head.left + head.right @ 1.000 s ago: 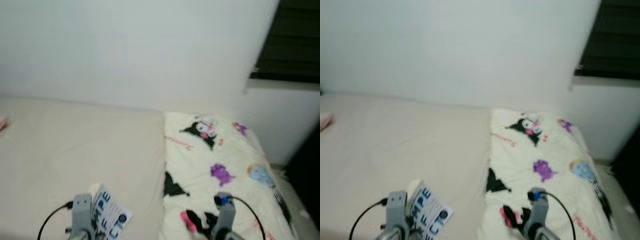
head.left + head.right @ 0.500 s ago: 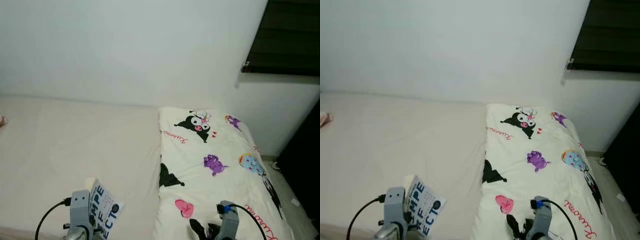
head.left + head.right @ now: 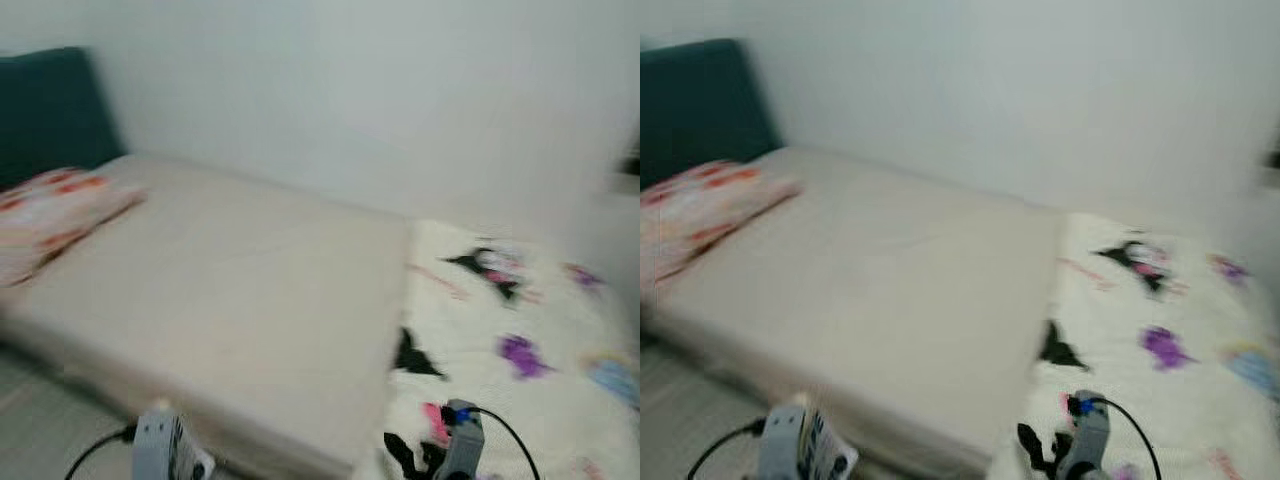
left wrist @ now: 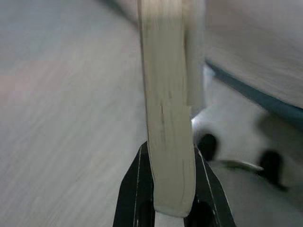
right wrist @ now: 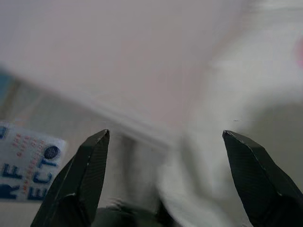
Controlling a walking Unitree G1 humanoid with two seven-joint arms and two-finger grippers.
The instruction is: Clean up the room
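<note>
Left gripper (image 4: 173, 208) clamped on book (image 4: 165, 113) — page edge upright between fingers. Right gripper (image 5: 165, 175) spread wide, holding nothing — book (image 5: 28, 163) beside its left finger, bed (image 3: 250, 290) ahead.

Plain pale wall (image 3: 350, 90) running behind bed, picture blurring throughout. Dark teal headboard (image 3: 50, 110) standing at bed's head, against wall. Bare beige mattress (image 3: 230, 290) lying low over grey floor (image 3: 40, 430). Orange-and-white patterned pillow (image 3: 50, 215) resting at headboard end. White blanket (image 3: 510, 360) with cartoon figures spreading beside mattress, toward right. Dark edge, perhaps window (image 3: 630, 160), showing at far right. Even soft light falling across room.
</note>
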